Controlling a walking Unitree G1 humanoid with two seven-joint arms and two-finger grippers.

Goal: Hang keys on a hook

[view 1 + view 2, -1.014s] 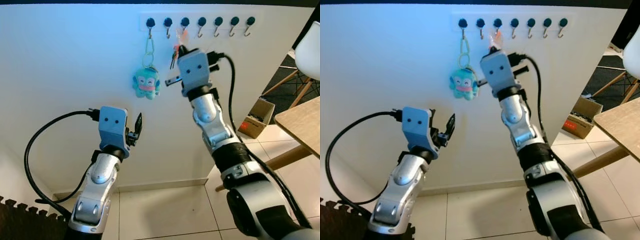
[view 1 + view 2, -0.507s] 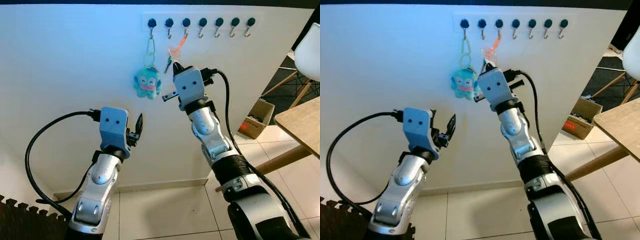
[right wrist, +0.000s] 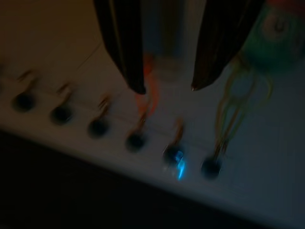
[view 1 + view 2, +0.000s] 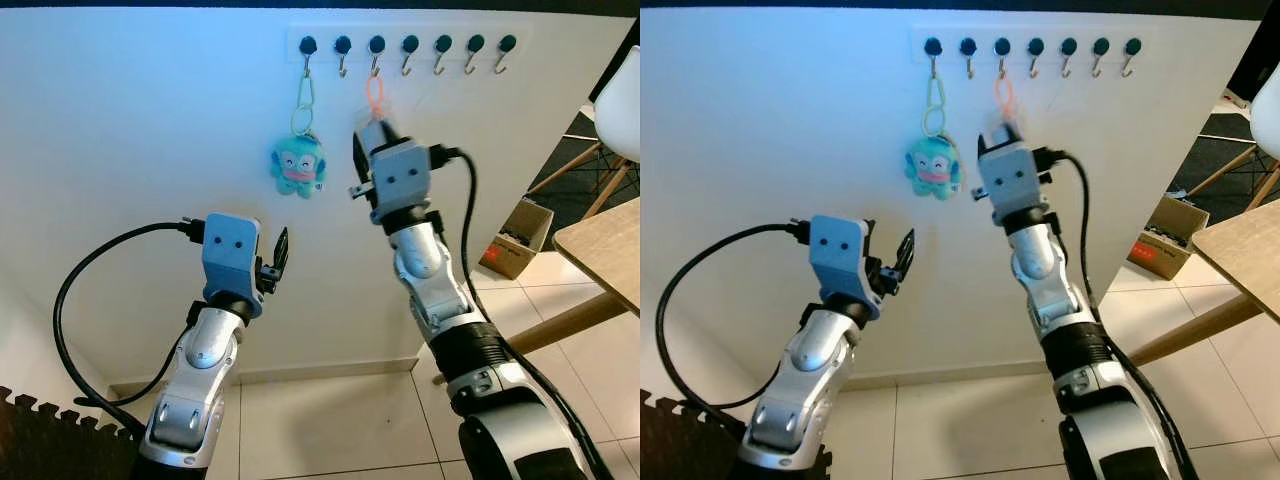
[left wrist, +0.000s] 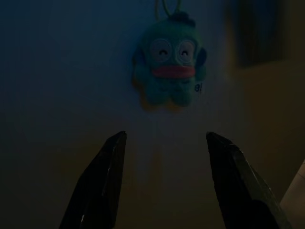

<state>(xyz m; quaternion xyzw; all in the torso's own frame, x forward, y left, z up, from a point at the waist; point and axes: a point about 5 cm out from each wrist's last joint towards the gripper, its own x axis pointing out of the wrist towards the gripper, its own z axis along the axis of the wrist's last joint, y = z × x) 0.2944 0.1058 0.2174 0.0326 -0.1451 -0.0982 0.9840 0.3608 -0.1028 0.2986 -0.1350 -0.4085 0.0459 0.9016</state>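
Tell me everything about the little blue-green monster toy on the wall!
The plush toy is teal and looks soft, with closed smiling eyes, a wide pink mouth and stubby arms. It hangs upright from a pale green loop on the leftmost hook, resting against the white wall. Neither gripper touches it; the left gripper points at it from below.

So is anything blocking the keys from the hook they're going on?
Nothing visible does. The keys' orange loop already hangs from the third hook, with the right gripper just below and the plush keychain on the first hook.
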